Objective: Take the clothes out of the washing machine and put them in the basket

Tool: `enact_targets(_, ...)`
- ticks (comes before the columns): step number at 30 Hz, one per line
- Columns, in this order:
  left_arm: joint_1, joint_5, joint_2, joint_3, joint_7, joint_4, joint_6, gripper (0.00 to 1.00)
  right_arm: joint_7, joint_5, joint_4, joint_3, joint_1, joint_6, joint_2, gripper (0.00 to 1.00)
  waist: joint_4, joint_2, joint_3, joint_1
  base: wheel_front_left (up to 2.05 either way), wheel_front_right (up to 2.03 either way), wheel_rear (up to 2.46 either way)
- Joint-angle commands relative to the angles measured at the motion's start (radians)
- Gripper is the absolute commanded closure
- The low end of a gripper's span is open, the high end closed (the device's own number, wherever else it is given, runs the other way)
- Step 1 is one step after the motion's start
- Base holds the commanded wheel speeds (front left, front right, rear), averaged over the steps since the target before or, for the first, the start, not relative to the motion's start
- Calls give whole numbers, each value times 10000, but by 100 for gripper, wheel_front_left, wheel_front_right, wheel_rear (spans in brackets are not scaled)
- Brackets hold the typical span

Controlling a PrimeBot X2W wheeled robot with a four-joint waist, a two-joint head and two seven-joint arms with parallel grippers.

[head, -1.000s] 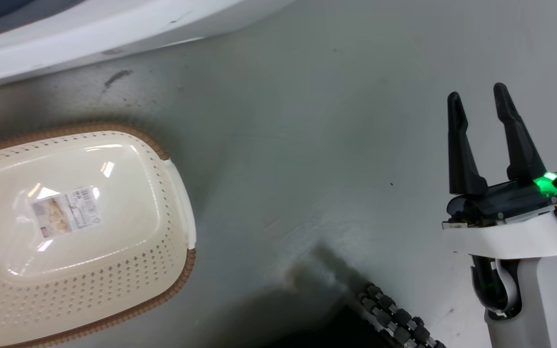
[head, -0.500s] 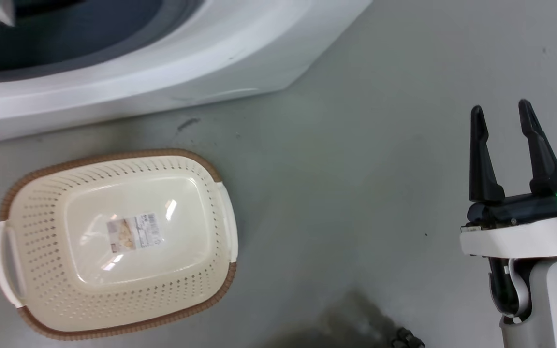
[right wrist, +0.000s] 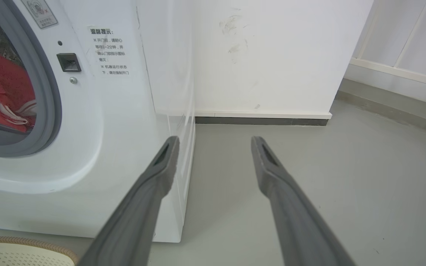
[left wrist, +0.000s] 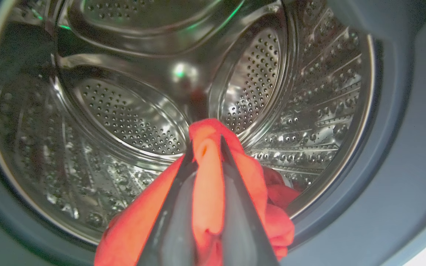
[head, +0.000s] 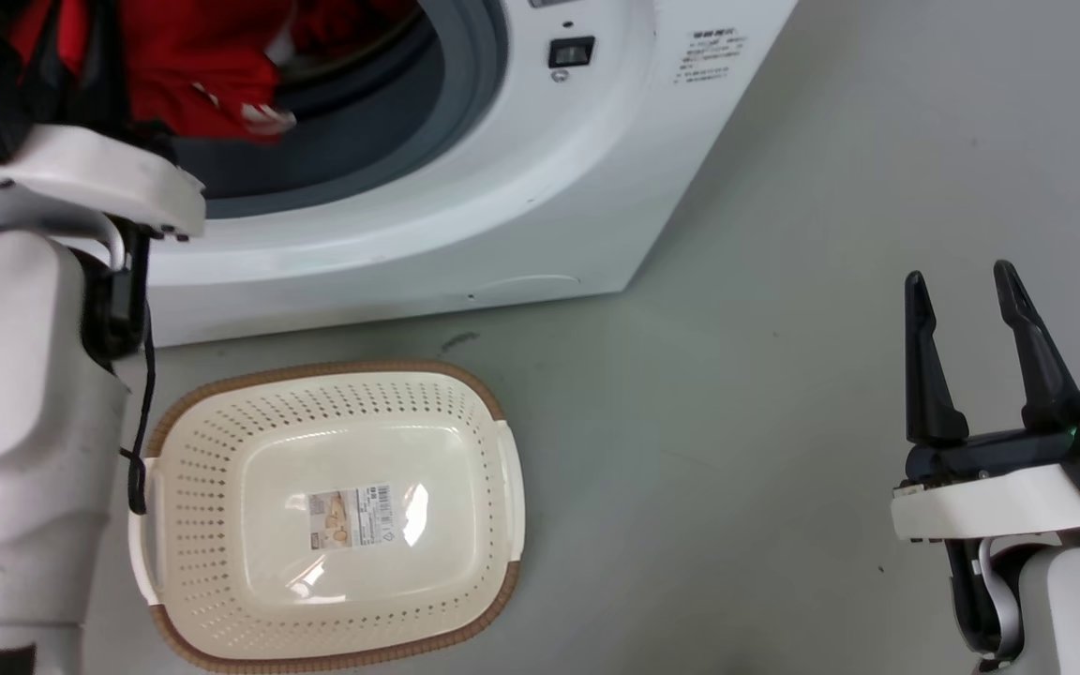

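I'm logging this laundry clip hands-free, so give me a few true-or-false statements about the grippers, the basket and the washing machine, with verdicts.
1. The left gripper is shut on the clothes. True.
2. The basket holds red clothes. False: only a sticker shows on its floor.
3. The right gripper is open and holds nothing. True.
4. The washing machine has its door shut over the porthole. False: the porthole is open.
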State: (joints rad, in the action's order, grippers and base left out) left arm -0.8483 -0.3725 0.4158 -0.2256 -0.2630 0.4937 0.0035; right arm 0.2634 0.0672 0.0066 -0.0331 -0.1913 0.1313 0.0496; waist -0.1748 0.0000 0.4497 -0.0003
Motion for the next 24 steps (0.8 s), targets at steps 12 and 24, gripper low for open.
enact_targets(12, 3314, 1438, -1659, 957, -24, -3738, -786, 100, 21, -344, 317, -416, 561, -9, 8, 0, 1157, 0, -1436, 3, 0, 0, 0)
enact_targets(24, 5495, 1707, -2074, 665, -26, -3410, -1253, 100, 21, -639, 164, -566, 549, -9, 9, 0, 1571, 0, -1169, 3, 0, 0, 0)
